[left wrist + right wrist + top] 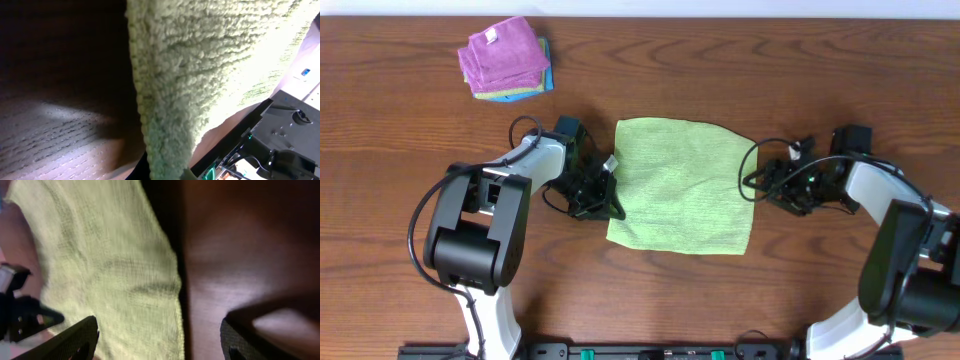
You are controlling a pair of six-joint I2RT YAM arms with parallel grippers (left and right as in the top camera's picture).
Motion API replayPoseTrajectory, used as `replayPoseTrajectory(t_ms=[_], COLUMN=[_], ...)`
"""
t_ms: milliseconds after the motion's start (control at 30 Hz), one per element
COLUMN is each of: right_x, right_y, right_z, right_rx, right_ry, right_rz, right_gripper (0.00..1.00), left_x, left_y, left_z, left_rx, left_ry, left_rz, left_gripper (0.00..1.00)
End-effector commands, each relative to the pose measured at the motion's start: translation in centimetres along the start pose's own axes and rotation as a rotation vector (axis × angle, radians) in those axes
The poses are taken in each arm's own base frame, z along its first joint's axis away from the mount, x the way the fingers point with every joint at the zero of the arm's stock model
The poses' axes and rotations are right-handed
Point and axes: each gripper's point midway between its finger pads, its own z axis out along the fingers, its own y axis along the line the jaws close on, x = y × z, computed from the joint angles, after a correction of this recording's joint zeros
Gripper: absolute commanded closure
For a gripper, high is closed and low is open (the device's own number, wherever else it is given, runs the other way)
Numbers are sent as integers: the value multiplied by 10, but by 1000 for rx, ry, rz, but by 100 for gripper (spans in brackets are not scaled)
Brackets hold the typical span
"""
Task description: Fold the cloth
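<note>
The jaws first: on the left gripper point(603, 193) they are shut, though its wrist camera is filled with fabric, while on the right gripper point(160, 328) they stand wide apart and grip nothing. Sweeping across from my left, a small stack of folded cloths point(503, 55) sits at the far corner of the dark wooden table point(770, 80), with a purple one on top and green and blue edges showing beneath it. It lies well apart from everything else. Next comes the left gripper, which sits right at the left edge of the cloth point(685, 185), and a little white tag point(612, 162) pokes out just above it. In that arm's wrist view the cloth hangs very close to the lens. It is a thick, nubbly terry pile in pale green, with a rolled edge running down the middle of the frame and light glowing through its upper right part. The cloth itself is spread roughly flat in the middle of the table between the two arms, as a rough rectangle with slightly wavy edges. At its right edge, the right wrist view shows a finer woven grain. The two dark fingers point(75, 342) straddle the cloth's border, one over the fabric and the other over bare, glossy wood.
</note>
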Motion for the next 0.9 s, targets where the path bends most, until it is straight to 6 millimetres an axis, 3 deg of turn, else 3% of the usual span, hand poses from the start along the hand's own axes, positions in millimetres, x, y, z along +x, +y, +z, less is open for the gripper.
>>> replayPoseTrajectory(t_ms=[0, 267, 400, 667, 767, 867], right_x=[36, 63, 76, 86, 94, 103], right_y=[-44, -52, -48, -22, -24, -22], right_z=[16, 11, 2, -34, -33, -17], right_rx=[215, 260, 257, 220, 203, 113], right_ry=[121, 211, 186, -69, -137, -136], right_rz=[40, 51, 28, -95, -68, -42], right_gripper=[21, 37, 36, 26, 22, 22], left_x=[-3, -11, -12, -16, -16, -16], left_y=[2, 0, -1, -9, -13, -13], left_z=[1, 1, 0, -16, -21, -21], left_rx=[-12, -4, -2, -42, -45, -45], left_ry=[1, -26, -30, -91, -107, -108], left_rz=[15, 43, 53, 133, 152, 152], left_gripper=[94, 94, 94, 94, 94, 94])
